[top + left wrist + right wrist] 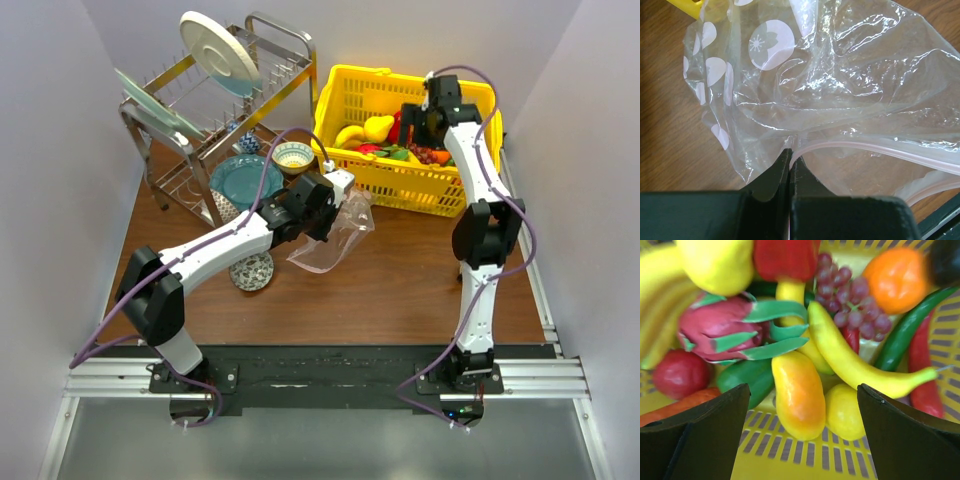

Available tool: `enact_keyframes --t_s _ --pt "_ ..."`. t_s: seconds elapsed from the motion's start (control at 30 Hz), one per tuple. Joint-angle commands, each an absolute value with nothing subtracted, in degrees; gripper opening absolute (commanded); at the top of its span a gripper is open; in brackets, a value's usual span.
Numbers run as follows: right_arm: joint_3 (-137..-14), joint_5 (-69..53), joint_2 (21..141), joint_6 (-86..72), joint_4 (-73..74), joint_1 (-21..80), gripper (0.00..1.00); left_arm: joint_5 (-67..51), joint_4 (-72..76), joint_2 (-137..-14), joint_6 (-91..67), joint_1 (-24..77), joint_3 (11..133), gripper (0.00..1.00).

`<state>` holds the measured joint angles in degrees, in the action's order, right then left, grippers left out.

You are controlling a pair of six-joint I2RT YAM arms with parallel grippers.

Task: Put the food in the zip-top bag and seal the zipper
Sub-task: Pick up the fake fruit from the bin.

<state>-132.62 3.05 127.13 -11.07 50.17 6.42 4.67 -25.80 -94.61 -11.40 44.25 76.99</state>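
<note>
The bag (pixel 850 75) is crinkly plastic, the food (pixel 797 390) glossy.

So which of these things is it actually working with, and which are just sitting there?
Job: zip-top bag, zipper, toy food, yellow basket, left claw, right claw.
Lying about: dish rack, white plate, teal plate, patterned bowl.

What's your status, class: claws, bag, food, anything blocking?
Left claw shut on zip-top bag. Right claw open over food in yellow basket. No obstruction seen.
</note>
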Motion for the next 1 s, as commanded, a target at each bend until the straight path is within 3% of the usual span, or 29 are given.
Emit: enact_keyframes --t_s 0.0,0.27,0.47,0.57,0.97 --pt "-128.96 -1.39 127.71 -10.11 51.77 6.59 0.92 3.96 -24.78 -94.66 -11.6 43.59 78.05 0.0" --pt "-125.51 -3.87 131.92 -9.84 51.94 6.5 0.84 3.51 -24.96 -94.57 -11.78 43.59 78.22 0.0" --pt "-126.39 -3.6 134.65 -10.46 53.09 6.59 0.69 4.13 -25.05 -94.04 -11.78 43.51 78.22 0.0" --pt "-127.35 -3.52 133.51 -10.37 53.96 6.59 0.52 4.31 -25.22 -93.87 -11.78 43.59 78.13 0.0" --pt "-132.09 -1.93 117.43 -10.81 52.65 6.5 0.5 5.18 -25.31 -93.78 -11.78 43.59 78.13 0.0"
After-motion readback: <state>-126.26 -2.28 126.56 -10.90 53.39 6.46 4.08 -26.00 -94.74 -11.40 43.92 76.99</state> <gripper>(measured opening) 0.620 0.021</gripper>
